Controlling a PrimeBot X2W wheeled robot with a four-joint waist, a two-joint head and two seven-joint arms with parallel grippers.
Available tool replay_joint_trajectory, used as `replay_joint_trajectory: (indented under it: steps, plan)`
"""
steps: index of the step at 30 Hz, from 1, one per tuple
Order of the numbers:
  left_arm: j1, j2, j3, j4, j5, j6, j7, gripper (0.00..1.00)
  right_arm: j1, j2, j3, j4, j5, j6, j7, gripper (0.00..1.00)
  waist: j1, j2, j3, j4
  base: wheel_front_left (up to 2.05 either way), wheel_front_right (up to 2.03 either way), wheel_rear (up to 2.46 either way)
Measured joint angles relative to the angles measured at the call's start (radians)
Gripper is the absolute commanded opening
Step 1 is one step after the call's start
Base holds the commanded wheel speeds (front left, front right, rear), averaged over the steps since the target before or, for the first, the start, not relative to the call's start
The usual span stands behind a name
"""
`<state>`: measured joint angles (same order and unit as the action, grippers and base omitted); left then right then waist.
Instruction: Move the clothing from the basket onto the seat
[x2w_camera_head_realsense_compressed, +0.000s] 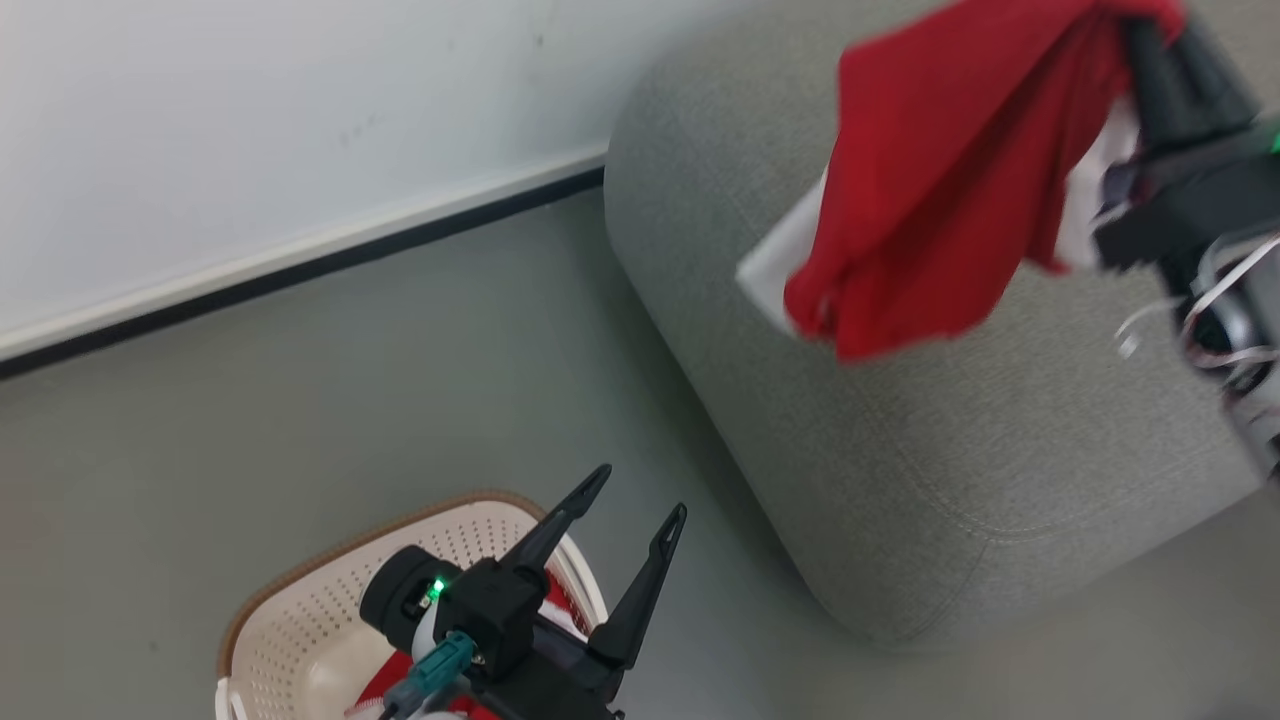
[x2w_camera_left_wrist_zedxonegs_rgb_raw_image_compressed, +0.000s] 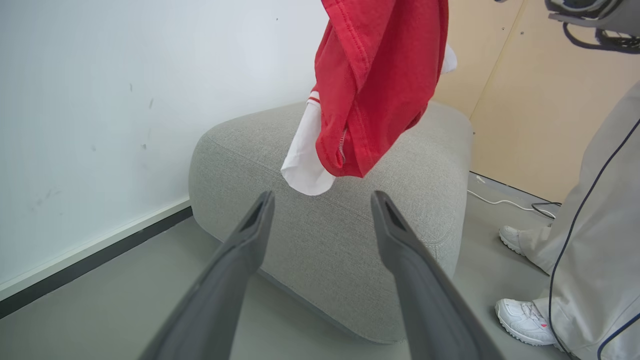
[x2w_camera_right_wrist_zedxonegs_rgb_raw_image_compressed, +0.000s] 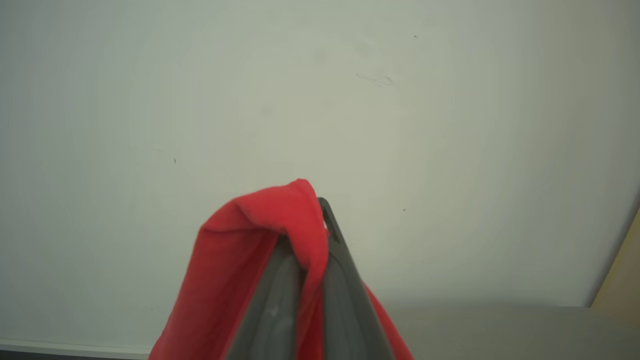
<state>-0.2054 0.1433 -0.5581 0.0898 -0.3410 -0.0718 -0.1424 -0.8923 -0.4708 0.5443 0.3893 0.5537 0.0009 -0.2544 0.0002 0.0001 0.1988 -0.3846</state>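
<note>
Grey floor (x2w_camera_head_realsense_compressed: 300, 430) meets a white wall (x2w_camera_head_realsense_compressed: 250, 110) with a dark skirting strip (x2w_camera_head_realsense_compressed: 300, 271); one light-grey seat (x2w_camera_head_realsense_compressed: 900, 480) stands far right. Two pieces of clothing: a red garment (x2w_camera_head_realsense_compressed: 940, 180) with white trim hangs above the seat, pinched by the right gripper (x2w_camera_right_wrist_zedxonegs_rgb_raw_image_compressed: 320, 215); a second red piece (x2w_camera_head_realsense_compressed: 380, 688) lies in the one cream basket (x2w_camera_head_realsense_compressed: 300, 620), near left, below the spread left gripper (x2w_camera_head_realsense_compressed: 642, 492)

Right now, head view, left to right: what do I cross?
laundry basket → left gripper, open, above the basket → red garment, hanging above the grey seat → right gripper, shut on the garment
</note>
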Motion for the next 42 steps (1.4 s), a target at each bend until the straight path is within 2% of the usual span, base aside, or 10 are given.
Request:
replay_joint_trajectory:
  steps: [5, 12, 20, 24, 30, 38, 42]
  plan:
    - [-0.033, 0.011, 0.001, -0.034, 0.022, 0.0, 0.015, 1.0, -0.155, -0.037, -0.062, 0.091, 0.001, 0.018, -0.002, 0.0, 0.0, 0.0, 0.064, 0.031, 0.0, 0.0, 0.0]
    - [-0.082, 0.016, 0.005, -0.088, 0.037, 0.0, 0.036, 1.0, -0.303, -0.097, -0.136, 0.228, 0.009, 0.021, -0.002, 0.0, -0.0001, 0.0, 0.16, 0.081, 0.0, 0.0, 0.0]
    - [-0.15, 0.022, -0.002, -0.141, 0.062, 0.0, 0.076, 1.0, -0.371, -0.176, -0.173, 0.299, 0.005, 0.014, -0.002, 0.0, 0.0001, 0.0001, 0.278, 0.131, 0.0, 0.0, 0.0]
    - [-0.198, 0.024, -0.007, -0.164, 0.08, -0.008, 0.097, 1.0, -0.379, -0.188, -0.181, 0.324, -0.004, -0.009, -0.002, 0.0, 0.0, 0.0, 0.34, 0.147, 0.0, 0.0, 0.0]
    - [-0.254, 0.022, -0.013, -0.192, 0.097, -0.009, 0.125, 1.0, -0.38, -0.152, -0.16, 0.367, -0.037, -0.044, -0.002, 0.0, 0.0, 0.0001, 0.433, 0.159, 0.0, 0.0, 0.0]
    - [-0.306, 0.019, -0.031, -0.174, 0.106, -0.023, 0.133, 1.0, -0.364, -0.055, -0.121, 0.464, -0.058, -0.055, -0.002, 0.0, 0.0001, 0.0001, 0.539, 0.169, 0.0, 0.0, 0.0]
    - [-0.312, 0.019, -0.04, -0.159, 0.112, -0.026, 0.133, 1.0, -0.355, -0.033, -0.118, 0.505, -0.058, -0.055, -0.002, 0.0, -0.0001, 0.0, 0.567, 0.176, 0.0, 0.0, 0.0]
